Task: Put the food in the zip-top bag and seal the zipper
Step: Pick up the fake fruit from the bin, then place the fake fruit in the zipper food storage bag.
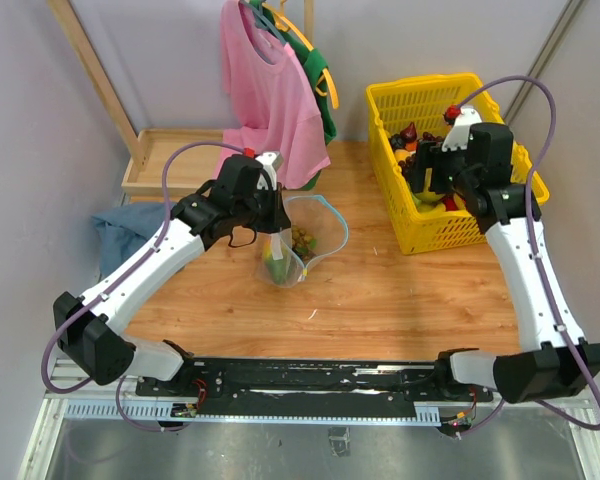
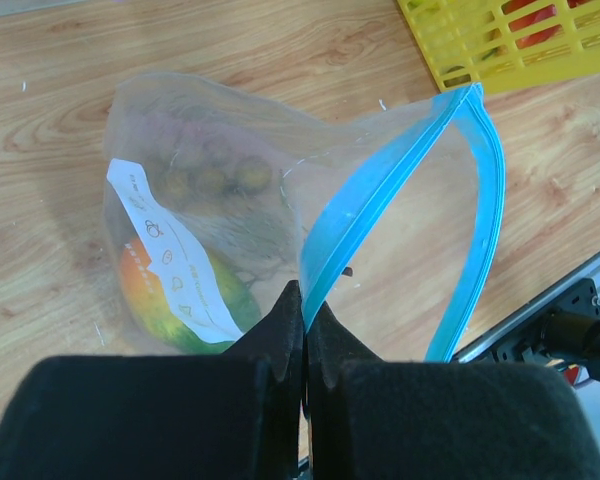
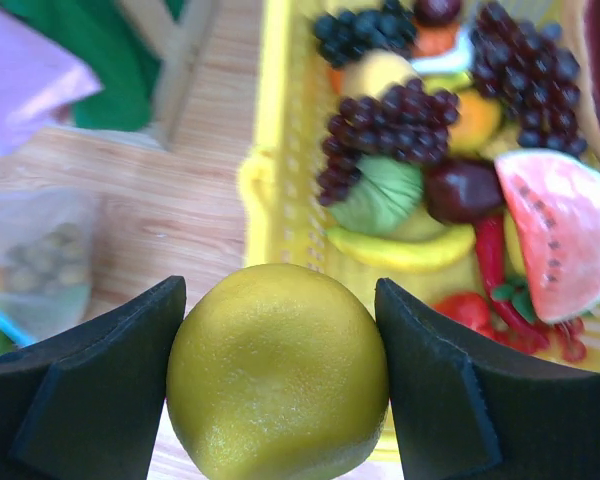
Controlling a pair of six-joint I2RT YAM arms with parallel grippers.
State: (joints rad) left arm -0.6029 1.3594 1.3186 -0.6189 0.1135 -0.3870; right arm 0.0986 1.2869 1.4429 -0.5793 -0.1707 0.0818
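Observation:
The clear zip-top bag point(image 1: 298, 243) stands open on the table and holds an orange-green fruit point(image 2: 170, 300) and a tan berry cluster point(image 2: 212, 181). My left gripper point(image 2: 305, 310) is shut on the bag's teal-blue zipper point(image 2: 365, 200) at the mouth edge and holds it up. My right gripper point(image 3: 280, 330) is shut on a yellow lemon point(image 3: 278, 370) above the left rim of the yellow basket point(image 1: 390, 190). In the basket lie purple grapes point(image 3: 400, 110), a banana point(image 3: 405, 250), a watermelon slice point(image 3: 555, 225) and other toy foods.
A pink shirt point(image 1: 270, 95) hangs on a rack behind the bag, with a green garment point(image 1: 320, 70) behind it. A blue cloth point(image 1: 130, 225) lies at the left. A wooden tray point(image 1: 170, 160) sits at the back left.

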